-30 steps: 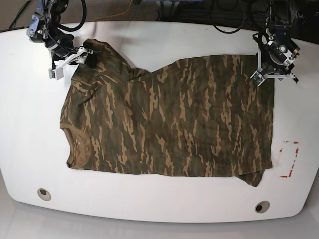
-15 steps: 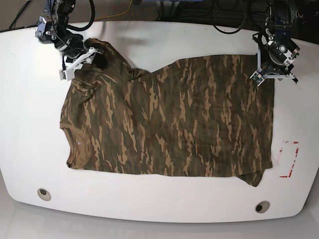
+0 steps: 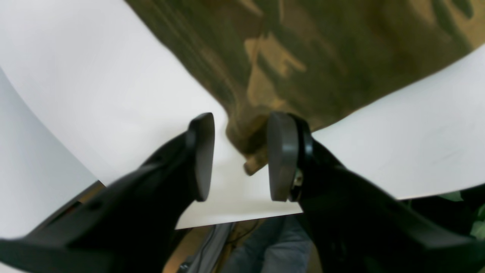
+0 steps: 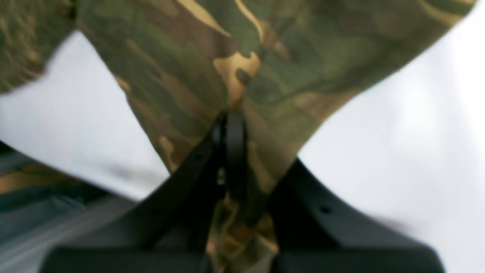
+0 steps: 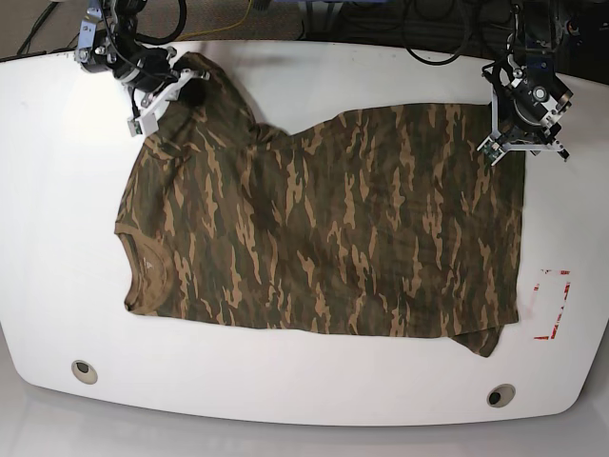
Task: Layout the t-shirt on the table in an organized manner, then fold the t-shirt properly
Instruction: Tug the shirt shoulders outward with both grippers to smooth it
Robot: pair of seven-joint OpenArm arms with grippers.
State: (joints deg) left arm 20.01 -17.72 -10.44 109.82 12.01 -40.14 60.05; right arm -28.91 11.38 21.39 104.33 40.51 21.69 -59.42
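The camouflage t-shirt [image 5: 324, 219] lies spread flat across the white table [image 5: 57, 238], collar toward the left of the base view. My right gripper [image 5: 169, 93] is at the far left and is shut on the shirt's sleeve; its wrist view shows the jaws [image 4: 229, 151] pinching a fold of the cloth [image 4: 182, 57]. My left gripper [image 5: 504, 145] is at the shirt's far right corner. Its wrist view shows it open [image 3: 240, 157], with the hem corner [image 3: 254, 151] lying on the table between the pads [image 3: 201, 155], close to the right one.
Two round grommet holes [image 5: 84, 370] [image 5: 500, 395] sit near the front edge. A red-marked rectangle [image 5: 552, 305] is at the right. Dark cables run behind the table's far edge [image 5: 314, 43]. The shirt's front right corner [image 5: 485, 341] is slightly folded.
My right gripper has moved toward the far edge and rightward with the sleeve, stretching the shirt's upper left part. The left arm has not moved.
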